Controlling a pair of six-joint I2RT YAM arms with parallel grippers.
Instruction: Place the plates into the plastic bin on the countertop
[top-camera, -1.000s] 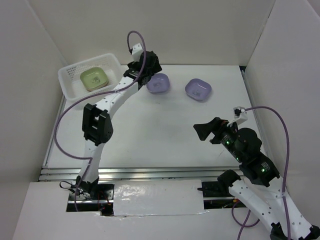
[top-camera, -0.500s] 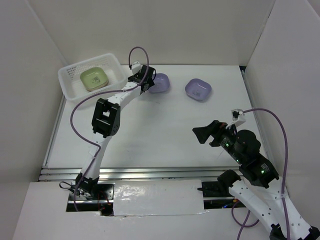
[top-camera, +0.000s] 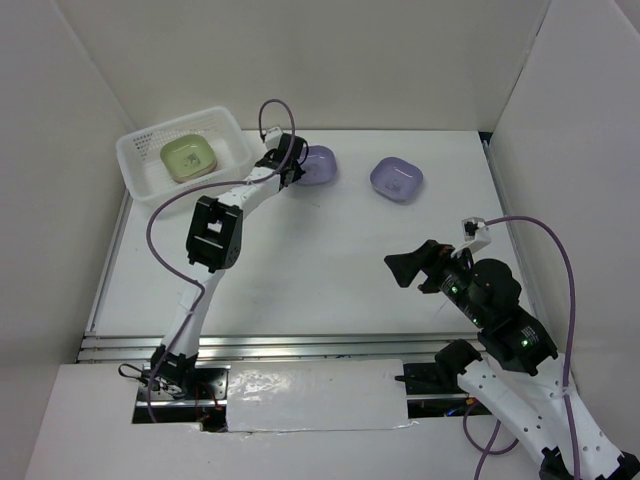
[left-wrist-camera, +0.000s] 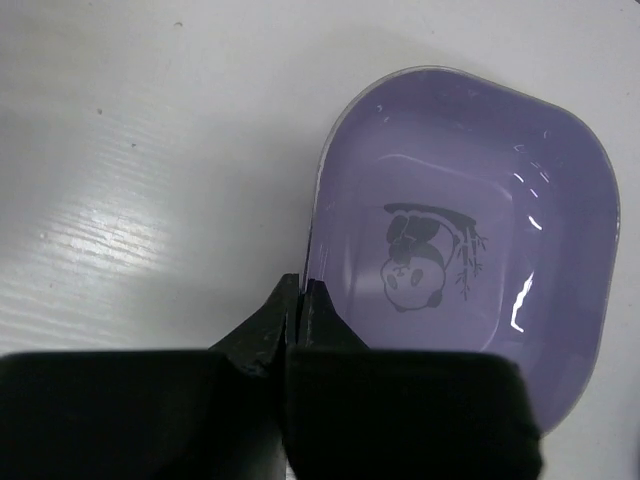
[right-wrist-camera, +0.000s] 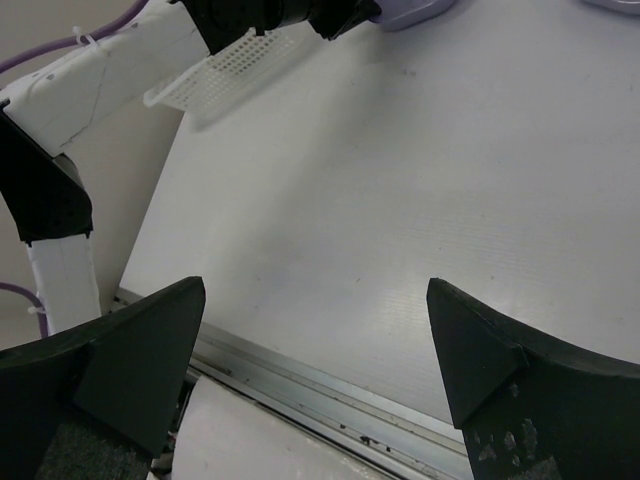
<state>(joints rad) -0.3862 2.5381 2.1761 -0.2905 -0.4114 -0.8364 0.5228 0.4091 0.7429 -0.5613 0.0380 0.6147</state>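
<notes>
Pinching the purple plate (left-wrist-camera: 470, 260) by its rim, left gripper (left-wrist-camera: 297, 300) sits just right of the bin (top-camera: 140, 160), so the carry runs leftward; right gripper (right-wrist-camera: 315, 300), jaws spread, hangs well apart.

Plain white panel walls (top-camera: 330, 60) stand on three sides; a ribbed silver metal rail (top-camera: 300, 346) runs along the near edge, evenly lit.

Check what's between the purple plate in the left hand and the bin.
Nothing visible. The left hand pinches the plate by its rim, and the bin sits just to its left across bare table. Only the bin's own wall has to be cleared; a green plate lies inside, with room beside it.
</notes>
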